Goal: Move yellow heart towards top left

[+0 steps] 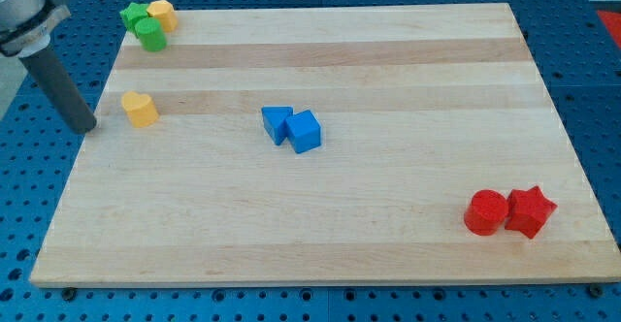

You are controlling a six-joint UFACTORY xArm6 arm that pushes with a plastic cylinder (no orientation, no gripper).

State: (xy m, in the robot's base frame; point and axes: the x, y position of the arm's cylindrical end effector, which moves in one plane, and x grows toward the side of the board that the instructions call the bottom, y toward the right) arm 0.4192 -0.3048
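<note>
**Yellow heart partway up the left edge, push still to come**

The yellow heart (140, 109) lies near the board's (388, 225) left edge, well below the top-left cluster of green blocks (144, 26) and a second yellow block (162, 14); my tip (85, 128) rests just left of the heart, seemingly off the board's edge, not touching; there are no fingers, only the rod; most of the travel upward remains; the blue pair (291, 128) and red pair (508, 211) sit well clear.

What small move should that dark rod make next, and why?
Probably my tip should swing round below the yellow heart block. It now sits at the heart's left, off the wooden board; pushing from there would send the heart rightward, not toward the top left.
</note>
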